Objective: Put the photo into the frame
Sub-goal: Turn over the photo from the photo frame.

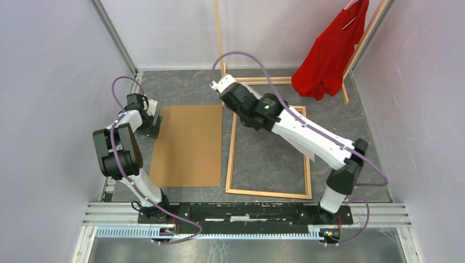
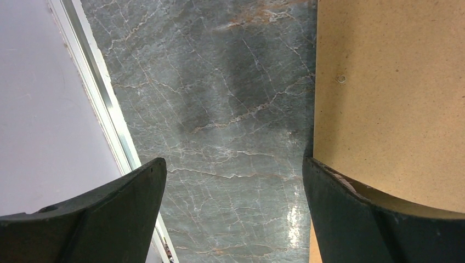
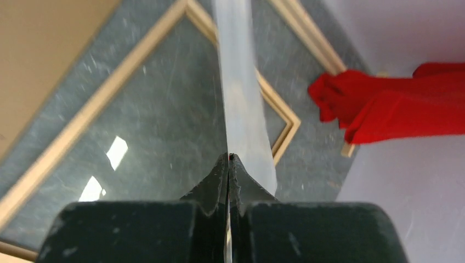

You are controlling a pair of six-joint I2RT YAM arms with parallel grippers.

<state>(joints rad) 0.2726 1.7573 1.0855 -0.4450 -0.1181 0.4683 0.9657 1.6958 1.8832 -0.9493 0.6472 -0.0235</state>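
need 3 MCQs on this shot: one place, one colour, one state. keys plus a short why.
1. Where does the brown panel lie?
A. flat, just left of the frame in the top view
B. inside the frame
C. leaning on the back wall

2. What colour is the hanging shirt?
A. blue
B. red
C. green

3. What state is the right gripper in?
A. wide open
B. shut on nothing
C. shut on the photo

Key:
1 A: in the top view the panel lies flat beside the frame's left strip, and only bare table shows inside the frame.
2 B: the shirt is bright red in both the top view and the right wrist view.
3 C: in the right wrist view the fingers meet on a thin pale sheet seen edge-on.
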